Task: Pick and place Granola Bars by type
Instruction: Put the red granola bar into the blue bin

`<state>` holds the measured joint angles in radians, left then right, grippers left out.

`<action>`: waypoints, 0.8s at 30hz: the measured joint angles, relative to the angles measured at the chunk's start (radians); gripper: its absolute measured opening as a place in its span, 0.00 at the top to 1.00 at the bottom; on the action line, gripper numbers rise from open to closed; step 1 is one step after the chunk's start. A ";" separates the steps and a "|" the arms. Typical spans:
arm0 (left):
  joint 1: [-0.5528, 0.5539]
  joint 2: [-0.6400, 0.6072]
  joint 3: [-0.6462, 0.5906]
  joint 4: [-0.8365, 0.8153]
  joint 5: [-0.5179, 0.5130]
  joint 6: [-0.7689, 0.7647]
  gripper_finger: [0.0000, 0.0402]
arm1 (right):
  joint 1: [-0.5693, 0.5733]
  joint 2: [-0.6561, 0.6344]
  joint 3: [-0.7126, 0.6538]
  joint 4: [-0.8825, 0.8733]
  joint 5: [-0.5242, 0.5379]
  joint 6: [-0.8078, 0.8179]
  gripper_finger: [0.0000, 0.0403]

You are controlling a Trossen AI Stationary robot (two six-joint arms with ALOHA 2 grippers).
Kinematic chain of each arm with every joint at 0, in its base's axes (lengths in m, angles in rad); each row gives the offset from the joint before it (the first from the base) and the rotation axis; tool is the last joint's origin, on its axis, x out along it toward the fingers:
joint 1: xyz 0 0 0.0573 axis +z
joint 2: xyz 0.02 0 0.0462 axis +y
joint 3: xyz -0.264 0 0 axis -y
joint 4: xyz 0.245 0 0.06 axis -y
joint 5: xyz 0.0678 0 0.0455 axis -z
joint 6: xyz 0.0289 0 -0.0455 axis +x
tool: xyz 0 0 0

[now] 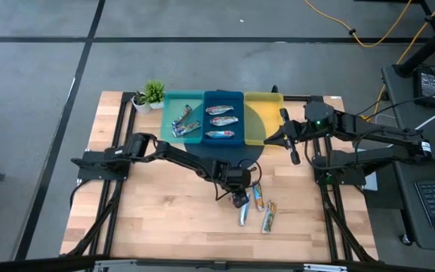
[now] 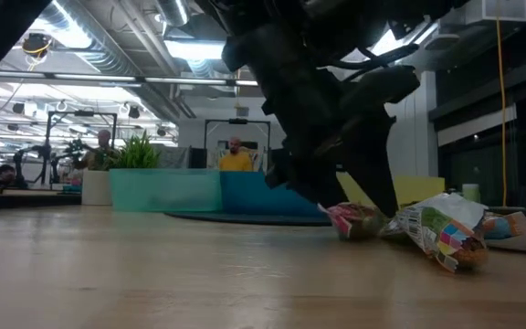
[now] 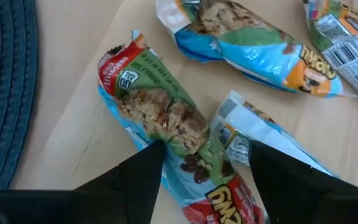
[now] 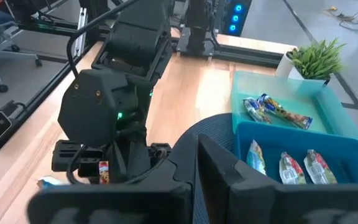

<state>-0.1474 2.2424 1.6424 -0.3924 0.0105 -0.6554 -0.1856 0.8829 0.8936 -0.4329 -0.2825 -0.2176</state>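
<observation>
Three plastic trays sit side by side along the far edge of the wooden table [image 1: 165,204]: a teal tray [image 1: 168,115], a blue tray [image 1: 223,97] touching it in the middle, and a yellow tray [image 1: 261,102] touching the blue one on the other side. A small green potted plant [image 1: 152,94] stands just beside the teal tray's outer end. A dark round mat [image 1: 202,155] lies under the blue tray and reaches out toward the table's middle.

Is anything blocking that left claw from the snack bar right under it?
Nothing visible. The left gripper has its fingers open on either side of the red-and-green granola bar, with a second bar lying close beside it.
</observation>
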 joint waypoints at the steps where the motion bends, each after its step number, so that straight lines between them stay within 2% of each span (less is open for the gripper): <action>1: 0.000 0.000 0.000 0.000 -0.007 -0.005 0.44 | 0.000 0.000 0.000 -0.005 0.000 0.000 0.95; 5: -0.001 0.002 0.000 -0.004 -0.051 -0.023 0.48 | 0.000 0.000 0.000 -0.018 -0.006 0.001 0.95; 10: 0.000 0.003 0.000 -0.009 -0.068 -0.024 0.60 | 0.000 0.000 0.000 -0.018 -0.008 0.004 0.95; 19: 0.000 0.003 -0.001 -0.011 -0.065 -0.054 0.86 | 0.000 0.000 0.000 -0.017 -0.009 0.006 0.95; 24: 0.000 -0.030 -0.005 -0.037 -0.019 -0.066 0.94 | 0.000 0.000 0.000 -0.018 -0.010 0.006 0.95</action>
<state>-0.1471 2.2128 1.6374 -0.4290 -0.0089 -0.7212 -0.1852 0.8829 0.8936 -0.4507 -0.2920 -0.2111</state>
